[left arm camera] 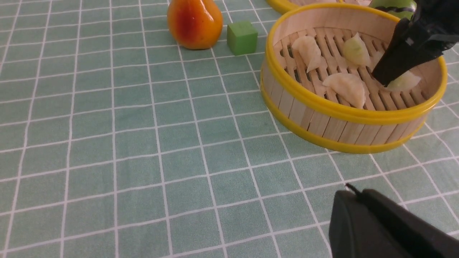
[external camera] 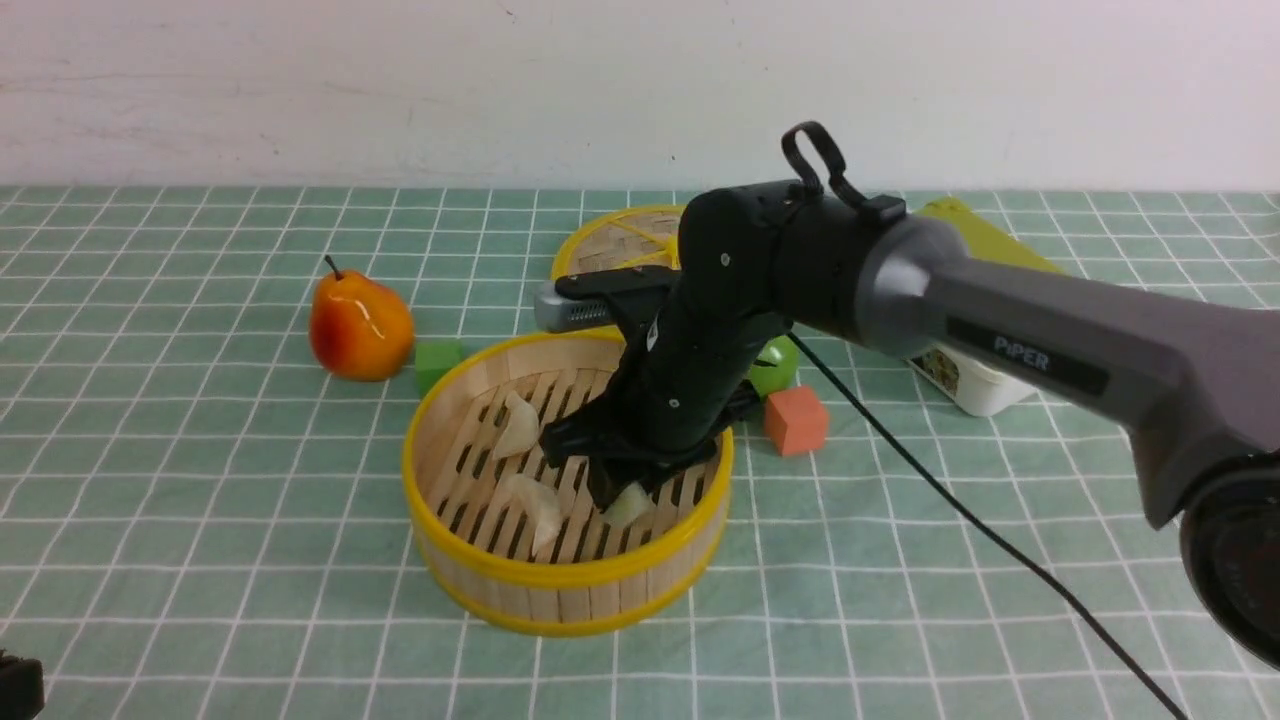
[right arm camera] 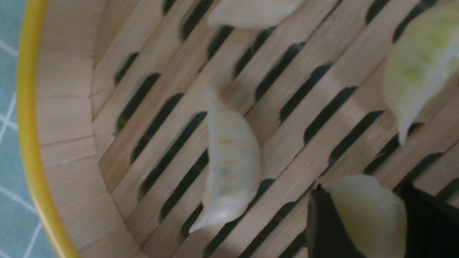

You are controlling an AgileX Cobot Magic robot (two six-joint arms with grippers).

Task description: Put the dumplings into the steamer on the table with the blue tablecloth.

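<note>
**Steamer**: you will find it upright near the middle of the desk, on the blue tablecloth, with its slatted floor showing.

**Dumplings, loose:** three lie on the slats inside the steamer. One is pale, one is greenish beside it, and one is pale nearer the front wall.

**Fourth dumpling**: it sits inside the steamer, low over the slats. Your right pincer reaches down into the basket and pinches it between both fingers. You cannot tell whether it touches the floor.

**Left pincer**: its fingers are pressed together and hold nothing. It hangs well above the cloth, apart from the steamer.

**Other stock:**
- A pear and a green cube stand left of the steamer.
- An orange cube stands to its right.
- A woven lid lies behind it.
</note>
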